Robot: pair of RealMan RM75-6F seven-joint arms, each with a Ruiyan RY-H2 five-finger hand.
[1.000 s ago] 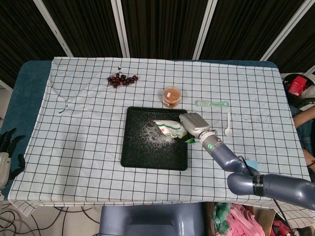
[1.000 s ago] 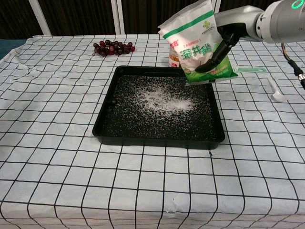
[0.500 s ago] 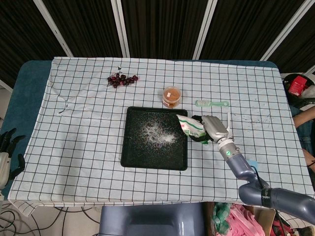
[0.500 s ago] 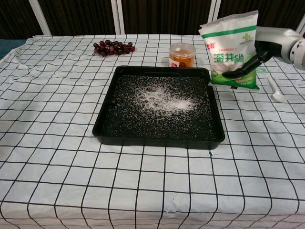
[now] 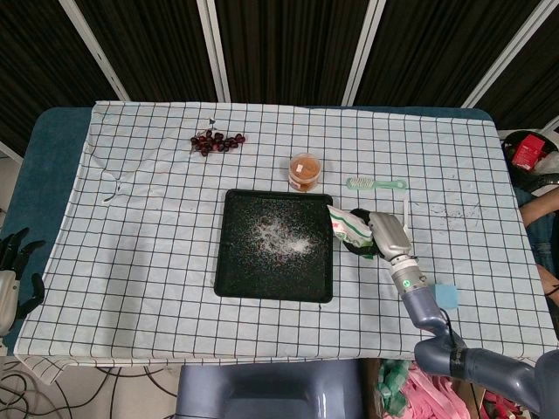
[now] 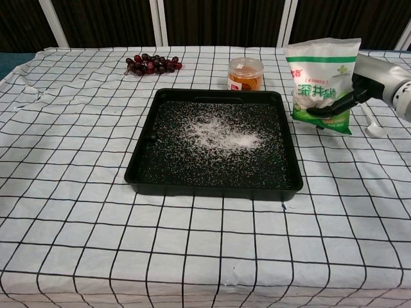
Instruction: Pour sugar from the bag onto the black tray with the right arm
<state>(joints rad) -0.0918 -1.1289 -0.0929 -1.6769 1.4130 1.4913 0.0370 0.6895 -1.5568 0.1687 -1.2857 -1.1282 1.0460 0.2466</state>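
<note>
The black tray (image 6: 144, 163) (image 5: 229, 262) sits mid-table with a white patch of sugar (image 6: 218, 133) (image 5: 279, 236) spread over its middle. A white and green sugar bag (image 6: 321, 80) (image 5: 348, 226) stands upright on the cloth just right of the tray. My right hand (image 6: 350, 96) (image 5: 384, 234) grips the bag from its right side, dark fingers (image 6: 331, 108) wrapped across the lower front. My left hand (image 5: 16, 262) hangs off the table's left edge in the head view, fingers apart and holding nothing.
A clear-lidded jar (image 6: 245, 74) stands behind the tray. Dark grapes (image 6: 153, 64) lie at the back left. A green brush (image 5: 376, 184) and a white spoon (image 6: 371, 125) lie right of the bag. The checked cloth (image 6: 77, 192) covers the table.
My right hand has carried the bag from a tilt over the tray's back right corner out to the right, turned it upright and lowered it beside the tray.
</note>
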